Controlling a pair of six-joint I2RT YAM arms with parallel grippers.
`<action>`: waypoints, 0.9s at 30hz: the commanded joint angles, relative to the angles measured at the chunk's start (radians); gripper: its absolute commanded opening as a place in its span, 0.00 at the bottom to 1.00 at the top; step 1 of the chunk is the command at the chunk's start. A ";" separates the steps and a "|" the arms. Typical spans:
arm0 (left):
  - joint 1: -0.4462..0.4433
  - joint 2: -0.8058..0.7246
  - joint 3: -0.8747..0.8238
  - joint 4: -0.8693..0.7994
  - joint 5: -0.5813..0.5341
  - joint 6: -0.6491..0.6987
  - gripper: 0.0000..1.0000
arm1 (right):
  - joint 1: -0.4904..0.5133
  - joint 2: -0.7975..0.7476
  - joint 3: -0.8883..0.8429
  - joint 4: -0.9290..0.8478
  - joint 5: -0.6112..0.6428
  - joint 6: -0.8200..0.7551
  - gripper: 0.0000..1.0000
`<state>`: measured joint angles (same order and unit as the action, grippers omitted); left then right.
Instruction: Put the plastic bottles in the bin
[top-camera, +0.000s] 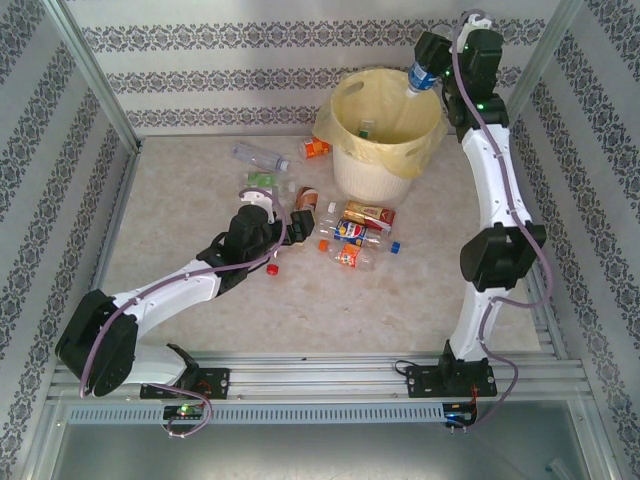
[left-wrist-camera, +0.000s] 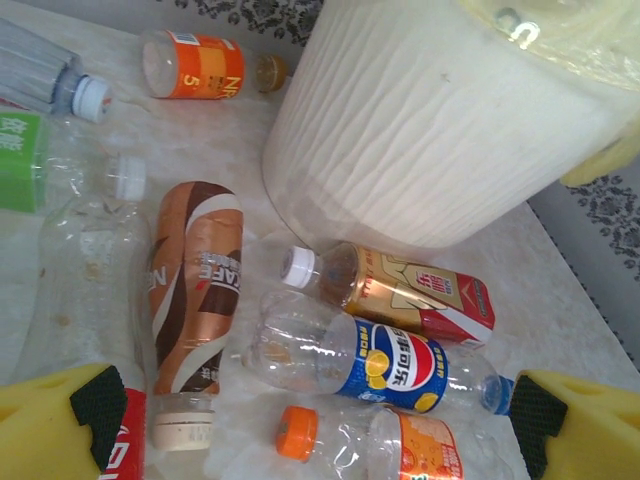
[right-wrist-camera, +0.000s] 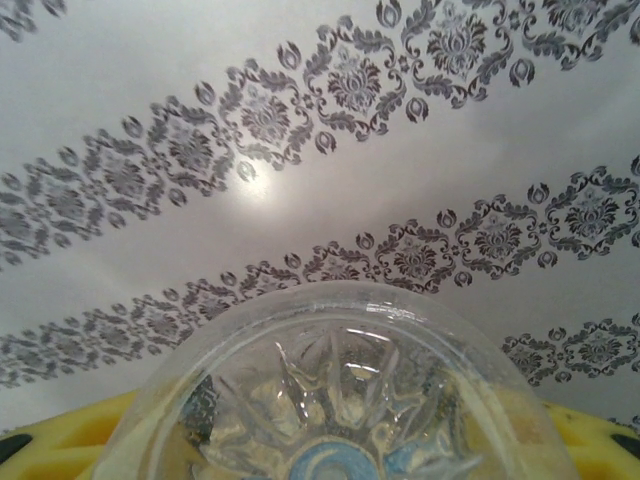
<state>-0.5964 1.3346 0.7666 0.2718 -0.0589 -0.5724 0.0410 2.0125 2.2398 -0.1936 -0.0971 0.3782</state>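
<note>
My right gripper (top-camera: 430, 62) clamping a clear bottle (top-camera: 418, 78) over the bin (top-camera: 380, 178), left gripper (left-wrist-camera: 318, 418) wide open above scattered bottles (left-wrist-camera: 400, 365)

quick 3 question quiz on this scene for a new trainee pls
1. True or false: the right claw is empty.
2. The brown-labelled bottle near the left claw is: A) standing upright, B) lying on its side, C) held in a claw.
3. Which claw stands wide open?
Key: 1 false, it is shut on a blue-labelled bottle over the bin. 2 B. 3 the left claw.
</note>
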 joint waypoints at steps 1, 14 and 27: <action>-0.005 -0.008 0.035 -0.053 -0.084 -0.033 1.00 | 0.045 0.068 0.085 -0.014 0.176 -0.116 0.52; 0.033 -0.006 0.098 -0.214 -0.159 -0.096 1.00 | 0.118 0.065 0.057 -0.154 0.465 -0.274 0.79; 0.073 0.020 0.126 -0.339 -0.206 -0.210 1.00 | 0.123 -0.114 -0.085 -0.183 0.402 -0.225 0.91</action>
<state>-0.5461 1.3441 0.8772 0.0013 -0.2298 -0.7231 0.1551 1.9816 2.1975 -0.3798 0.3382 0.1299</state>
